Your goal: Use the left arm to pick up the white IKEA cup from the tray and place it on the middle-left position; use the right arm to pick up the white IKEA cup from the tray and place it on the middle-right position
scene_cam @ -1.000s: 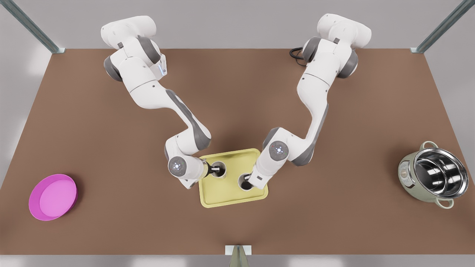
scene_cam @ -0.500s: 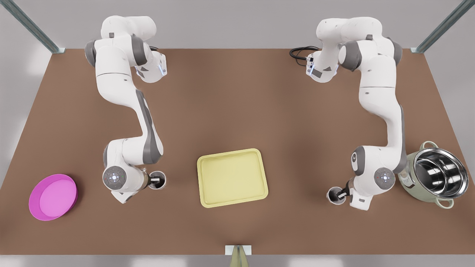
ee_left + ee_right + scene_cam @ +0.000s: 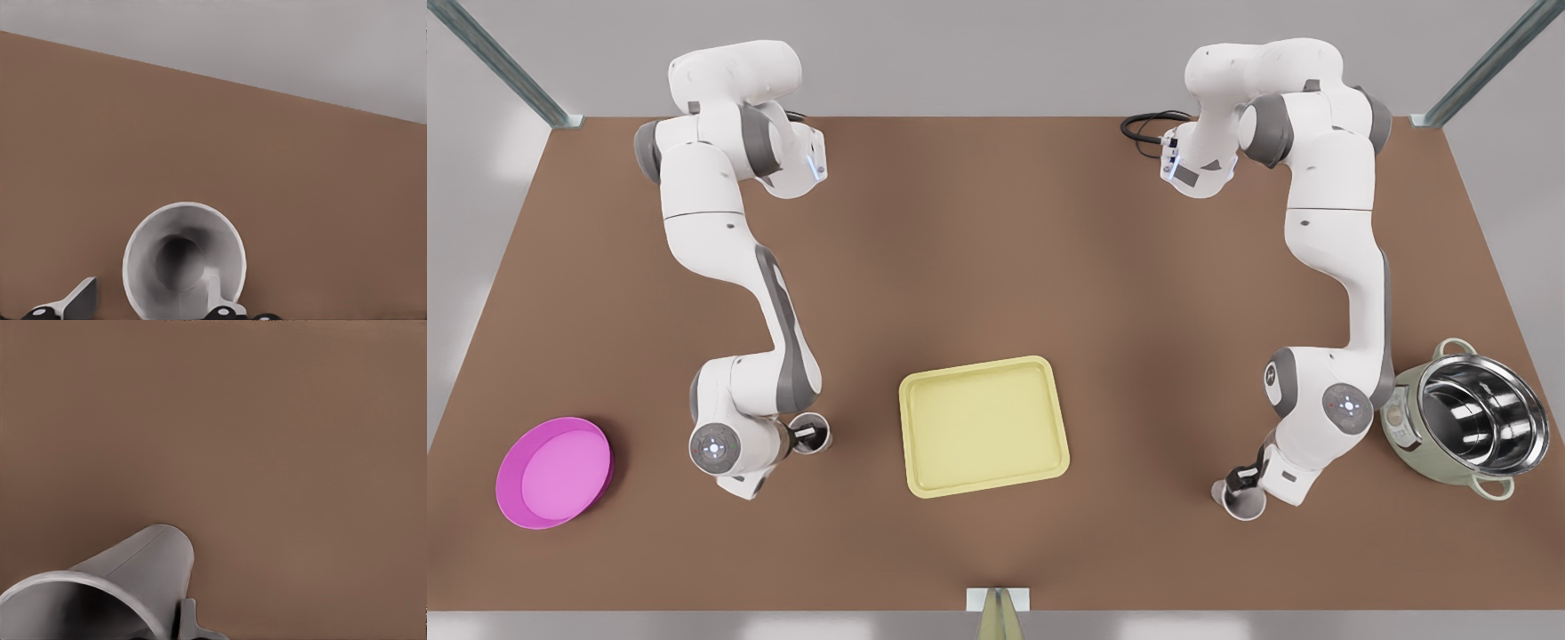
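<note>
Tools at cups — left tool (image 3: 807, 436) open at upright cup (image 3: 815, 433), right tool (image 3: 1240, 488) at tilted cup (image 3: 1243, 503)

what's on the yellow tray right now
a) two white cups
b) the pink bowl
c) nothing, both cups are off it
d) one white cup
c: the tray lies bare, while the left hand is open around one white cup to the front view's left of it and the right hand grips the other white cup to its right.

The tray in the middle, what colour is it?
Pale yellow; the tray shows best in the front view.
</note>
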